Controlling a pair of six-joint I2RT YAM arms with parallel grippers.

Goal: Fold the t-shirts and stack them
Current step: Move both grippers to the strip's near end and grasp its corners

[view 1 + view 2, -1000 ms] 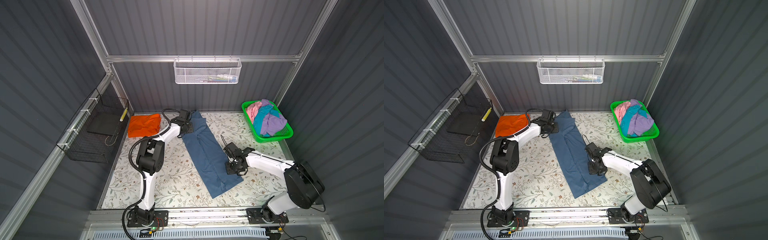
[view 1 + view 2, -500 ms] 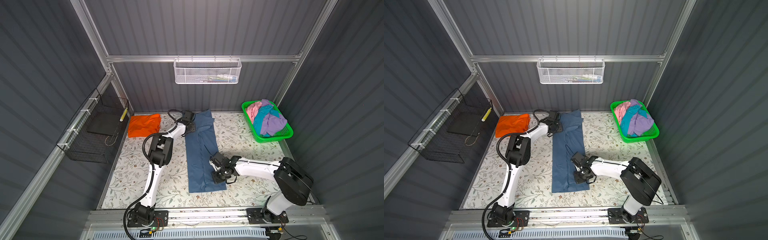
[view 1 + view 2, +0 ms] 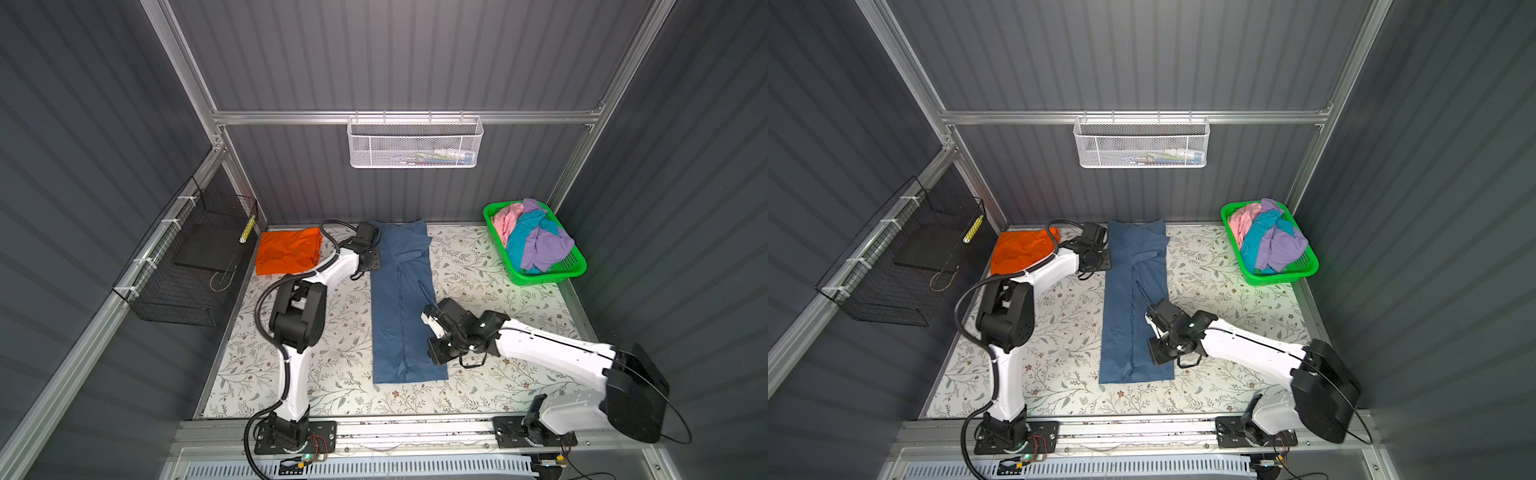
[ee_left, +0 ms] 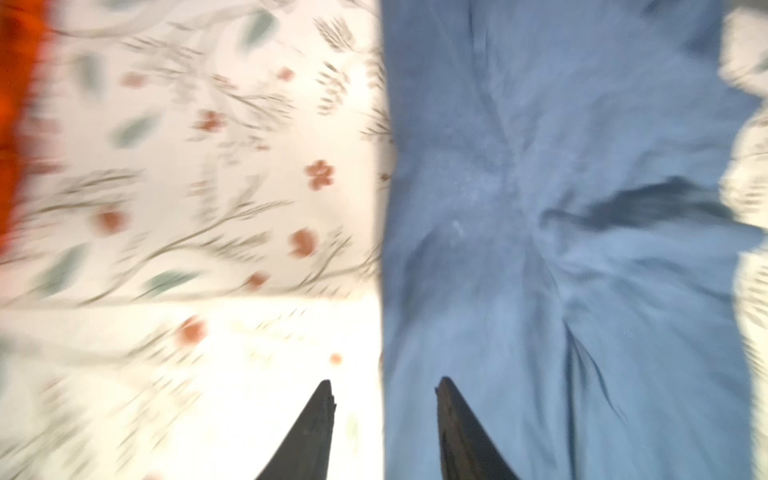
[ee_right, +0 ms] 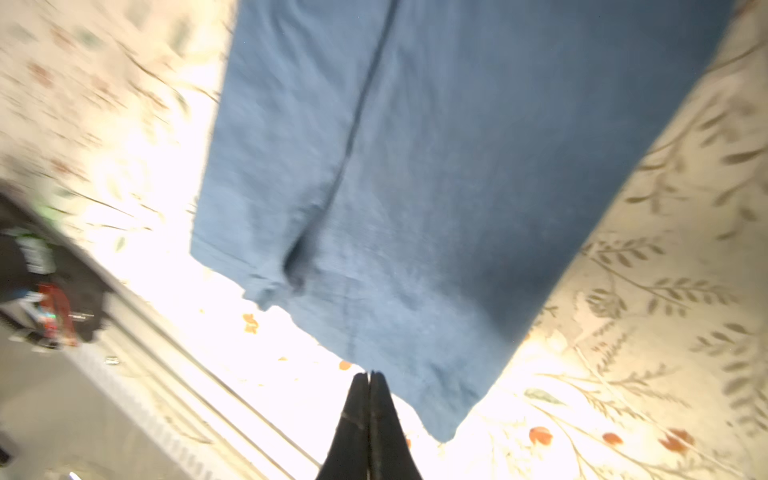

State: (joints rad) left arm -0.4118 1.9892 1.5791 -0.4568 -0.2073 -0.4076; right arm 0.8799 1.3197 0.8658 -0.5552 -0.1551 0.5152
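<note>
A dusty dark blue t-shirt (image 3: 399,299) (image 3: 1129,311) lies folded into a long narrow strip down the middle of the table. My left gripper (image 3: 374,259) sits low at the strip's far left edge. It is open (image 4: 385,382), one finger over the tablecloth and one over the blue cloth (image 4: 540,208). My right gripper (image 3: 434,360) hangs over the strip's near right part. Its fingers are pressed together (image 5: 370,374), the tips at the hem of the blue shirt (image 5: 415,166). A folded orange t-shirt (image 3: 286,251) (image 3: 1021,249) lies at the back left.
A green lattice basket (image 3: 540,279) at the back right holds crumpled pink (image 3: 505,220), turquoise (image 3: 519,245) and lilac (image 3: 544,245) shirts. A white mesh basket (image 3: 415,143) hangs on the back wall, a black wire basket (image 3: 187,257) on the left wall. A metal rail (image 3: 415,432) bounds the front.
The blue shirt's near end has swung left with my right gripper, so the strip now lies straight. My left gripper has opened at the far edge.
</note>
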